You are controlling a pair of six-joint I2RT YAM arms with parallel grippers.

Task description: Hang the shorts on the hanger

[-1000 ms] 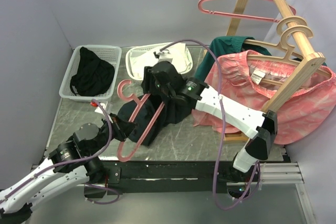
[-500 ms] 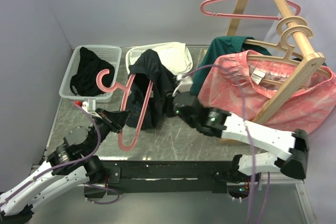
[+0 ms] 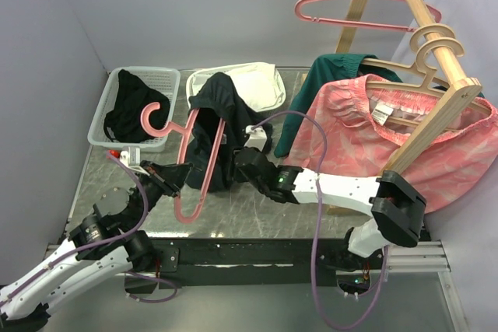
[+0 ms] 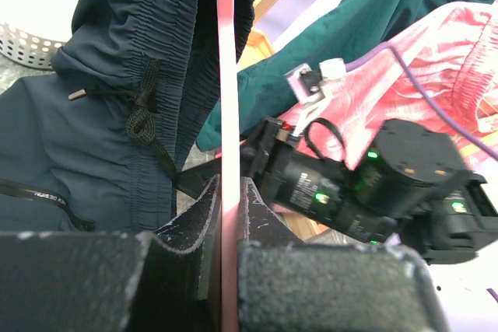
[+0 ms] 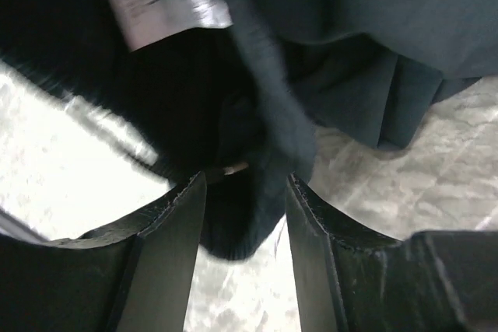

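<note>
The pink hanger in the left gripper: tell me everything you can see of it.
The hanger is thin pink plastic, with a curved hook and a triangular frame. One slim bar of it is clamped between the fingers of the left gripper. Its hook end points toward the white basket. The dark shorts are draped over its upper part, their elastic waistband bunched against the bar. Its rounded lower corner is bare.
</note>
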